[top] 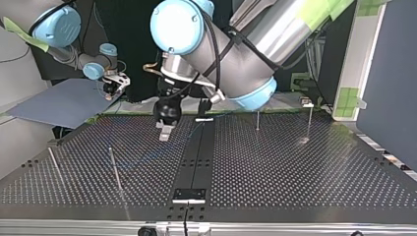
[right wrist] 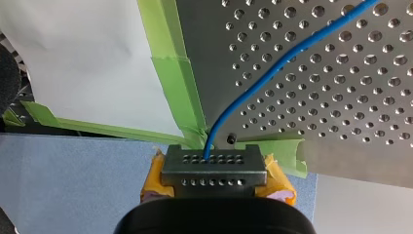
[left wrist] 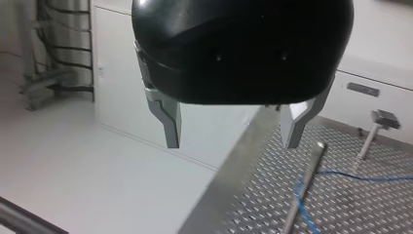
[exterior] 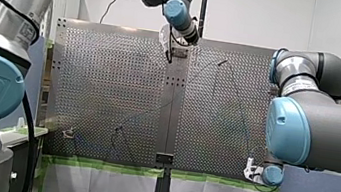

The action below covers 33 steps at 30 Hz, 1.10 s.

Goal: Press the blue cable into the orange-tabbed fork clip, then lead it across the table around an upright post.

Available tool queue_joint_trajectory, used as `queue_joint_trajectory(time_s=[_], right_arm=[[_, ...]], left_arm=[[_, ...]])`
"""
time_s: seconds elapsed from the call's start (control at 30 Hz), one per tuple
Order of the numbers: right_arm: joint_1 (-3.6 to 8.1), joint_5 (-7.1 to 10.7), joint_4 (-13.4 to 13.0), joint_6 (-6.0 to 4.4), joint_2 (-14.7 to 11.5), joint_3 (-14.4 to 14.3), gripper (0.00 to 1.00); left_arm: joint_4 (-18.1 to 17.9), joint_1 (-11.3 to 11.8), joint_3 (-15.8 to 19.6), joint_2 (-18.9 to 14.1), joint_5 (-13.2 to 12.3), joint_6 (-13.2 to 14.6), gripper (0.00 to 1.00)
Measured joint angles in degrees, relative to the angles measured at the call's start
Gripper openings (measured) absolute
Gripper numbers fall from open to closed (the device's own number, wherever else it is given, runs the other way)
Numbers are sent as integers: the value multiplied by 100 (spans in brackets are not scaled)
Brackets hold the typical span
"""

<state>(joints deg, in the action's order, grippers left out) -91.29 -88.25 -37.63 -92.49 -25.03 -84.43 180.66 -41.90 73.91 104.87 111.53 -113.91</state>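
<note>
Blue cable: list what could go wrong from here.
1. My right pincer grips the cable just off the table's corner, so a pull may drag it over the green tape and snag it there.
2. My left pincer hangs open at the table's edge, holding nothing. The slack cable beside the post could loop the wrong way.

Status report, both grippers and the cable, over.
My left gripper open, empty, over edge of perforated metal table. My right gripper shut on thin blue cable at table corner. Ahead of left gripper, slim metal upright post.
</note>
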Motion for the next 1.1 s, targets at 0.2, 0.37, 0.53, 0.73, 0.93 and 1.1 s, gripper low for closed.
queue_joint_trajectory(time_s=[0.2,0.37,0.53,0.73,0.93,1.1], right_arm=[[-15,7,0,0,-5,1,0],[-24,9,0,1,-5,0,0],[-24,13,0,1,-6,0,0],[-25,17,0,0,-7,0,0],[-31,24,0,1,-7,0,0],[-33,41,0,0,-7,0,0]], left_arm=[[-368,24,368,-368,-108,-136,100],[-656,43,653,-653,-351,-388,100],[-936,43,938,-936,-462,-513,100],[-1240,36,1238,-1240,-469,-520,100],[-1555,23,1552,-1498,-462,-525,100],[-1789,13,1789,-1541,-434,-520,100]])
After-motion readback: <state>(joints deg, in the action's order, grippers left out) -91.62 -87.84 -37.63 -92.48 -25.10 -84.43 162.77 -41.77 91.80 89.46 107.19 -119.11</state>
